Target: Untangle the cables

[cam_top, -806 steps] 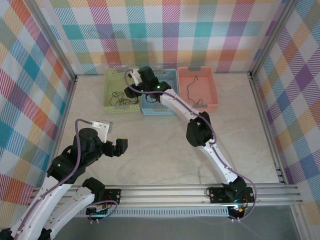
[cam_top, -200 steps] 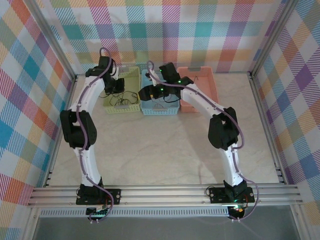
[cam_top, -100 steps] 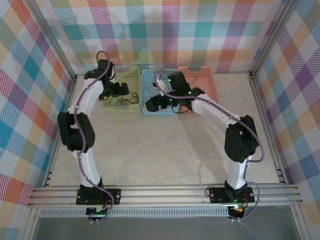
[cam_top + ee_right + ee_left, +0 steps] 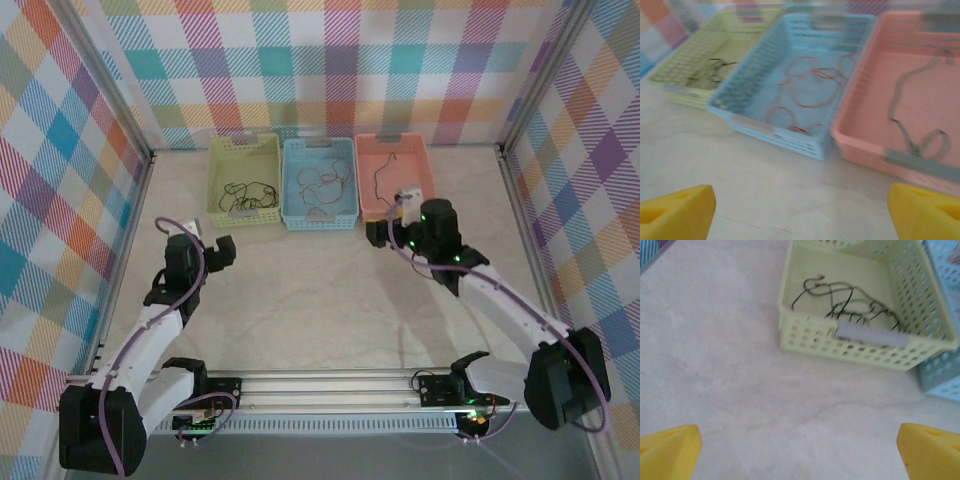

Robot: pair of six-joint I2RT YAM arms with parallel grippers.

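Black cables (image 4: pixel 247 192) in a loose tangle on the floor of the green basket (image 4: pixel 225 215), ahead of the left pincer (image 4: pixel 222 248) and a little to its right, well apart from it. Orange-red cables (image 4: pixel 322 180) looped in the blue basket (image 4: pixel 320 222), ahead and left of the right pincer (image 4: pixel 376 233) from above, straight ahead in the right wrist view. One dark cable (image 4: pixel 385 175) snaking along the pink basket (image 4: pixel 415 180), ahead of the right pincer and slightly to its right, the nearest of the three. Baskets side by side in a row at the far end of the desk (image 4: pixel 330 300).

Left pincer spread wide, yellow fingertips (image 4: pixel 670 452) at opposite lower corners of the left wrist view, bare desk between them. Right pincer likewise gaping, fingertips (image 4: pixel 675 210) far apart, just short of the pink basket's front wall.

Left arm folded low: elbow back beside its base, forearm angled forward toward the green basket. Right arm stretched long: elbow out to the right by the near rail (image 4: pixel 330 385), forearm running diagonally forward and leftward to the pincer.
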